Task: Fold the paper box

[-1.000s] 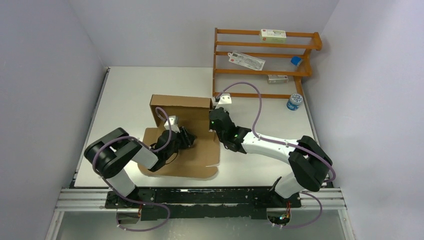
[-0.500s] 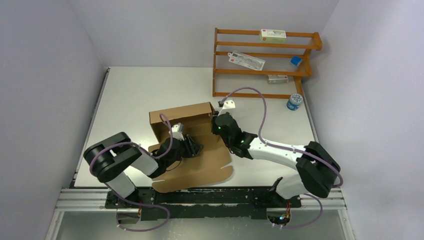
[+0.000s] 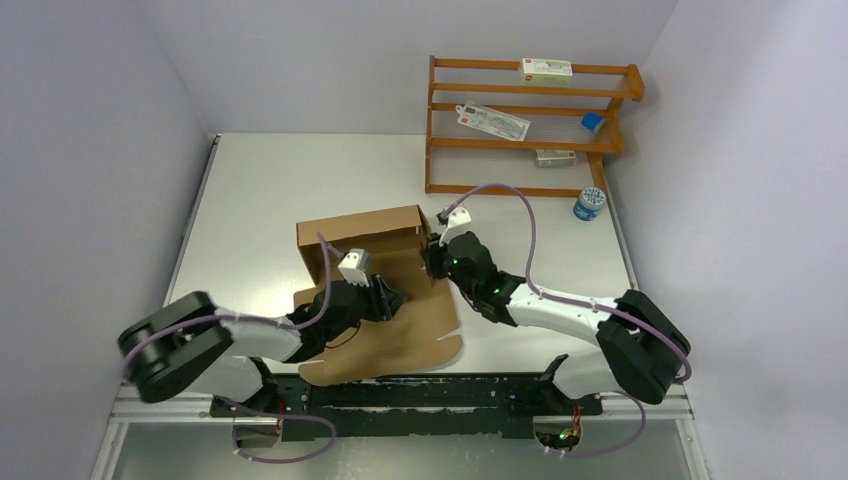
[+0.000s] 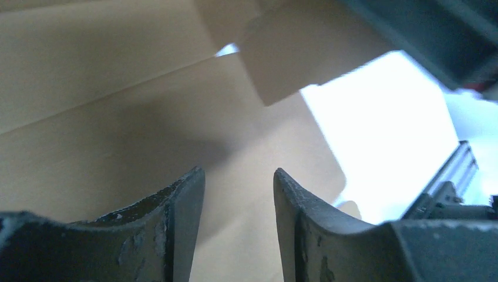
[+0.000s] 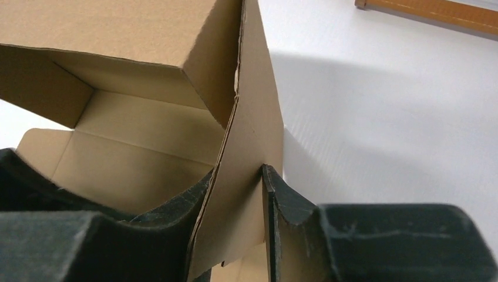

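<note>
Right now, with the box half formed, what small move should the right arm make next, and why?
Probably close the right gripper on the side flap and swing it inward. That flap of the paper box stands between its parted fingers, apparently ungripped. The left gripper is open over the base panel, holding nothing, so it cannot do this fold.

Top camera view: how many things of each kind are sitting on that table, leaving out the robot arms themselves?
Brown cardboard box: 1
Wooden rack: 1
White packets on the rack: 3
Small blue item on the rack: 1
Blue-and-white jar beside the rack: 1
Total: 7
</note>
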You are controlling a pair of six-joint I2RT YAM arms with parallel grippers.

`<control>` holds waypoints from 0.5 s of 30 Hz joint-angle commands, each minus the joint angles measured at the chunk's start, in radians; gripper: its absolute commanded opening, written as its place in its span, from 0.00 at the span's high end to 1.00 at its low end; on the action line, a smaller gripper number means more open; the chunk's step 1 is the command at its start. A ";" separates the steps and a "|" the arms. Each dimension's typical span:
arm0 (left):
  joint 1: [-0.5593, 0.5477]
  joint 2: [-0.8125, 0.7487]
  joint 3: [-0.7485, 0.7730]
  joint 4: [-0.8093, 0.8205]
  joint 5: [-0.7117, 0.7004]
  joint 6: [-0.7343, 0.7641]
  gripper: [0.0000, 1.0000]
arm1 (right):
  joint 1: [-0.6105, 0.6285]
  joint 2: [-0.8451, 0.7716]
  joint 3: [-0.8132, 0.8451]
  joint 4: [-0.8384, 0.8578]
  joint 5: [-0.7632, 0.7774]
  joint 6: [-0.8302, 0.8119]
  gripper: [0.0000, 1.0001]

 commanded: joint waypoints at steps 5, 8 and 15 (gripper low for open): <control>-0.065 -0.365 0.145 -0.424 -0.002 0.136 0.42 | -0.005 0.035 -0.001 0.048 -0.038 -0.017 0.69; -0.064 -0.434 0.281 -0.604 -0.018 0.210 0.41 | -0.005 0.022 -0.016 0.055 -0.031 -0.023 0.69; -0.009 -0.412 0.569 -0.870 -0.131 0.385 0.33 | -0.005 0.009 -0.031 0.051 -0.029 -0.030 0.69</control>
